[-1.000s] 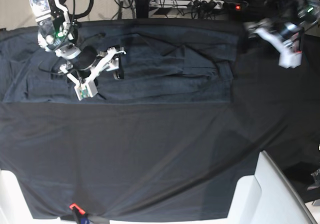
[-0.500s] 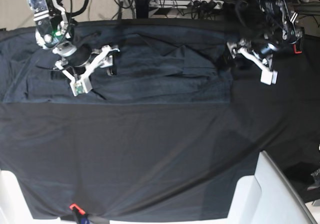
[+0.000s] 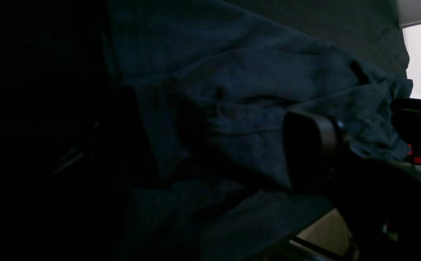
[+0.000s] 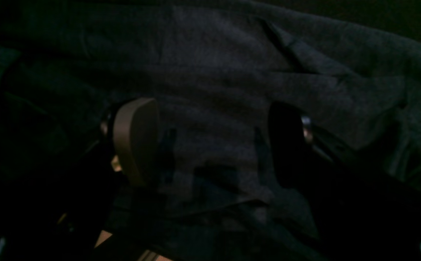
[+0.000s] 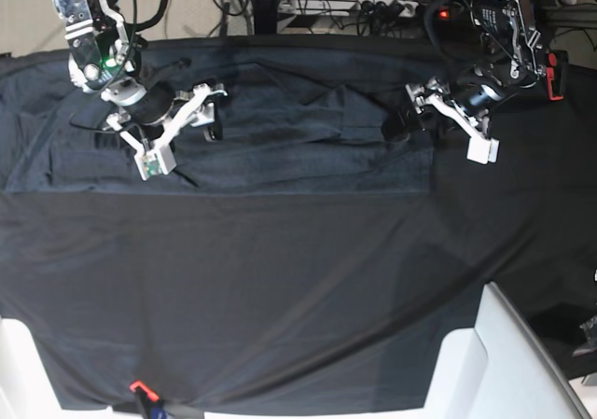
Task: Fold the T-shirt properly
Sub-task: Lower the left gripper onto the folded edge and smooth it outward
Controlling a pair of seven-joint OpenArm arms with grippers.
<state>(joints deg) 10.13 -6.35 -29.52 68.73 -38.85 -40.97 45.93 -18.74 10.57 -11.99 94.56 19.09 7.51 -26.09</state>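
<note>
Between both hands (spread wide): T-shirt [image 5: 289,130], wrinkled, ungripped.

T-shirt [image 5: 298,139] on seemingly cloth-covered table [image 5: 280,288]

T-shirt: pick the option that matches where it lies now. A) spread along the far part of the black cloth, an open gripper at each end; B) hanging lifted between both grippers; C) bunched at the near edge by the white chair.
A: the T-shirt lies flat along the far side, with the right gripper and the left gripper open at its ends.

near cloth [image 5: 280,288]: bare, passable | far edge: T-shirt [image 5: 280,139] | near-right: white block [image 5: 504,363]
</note>
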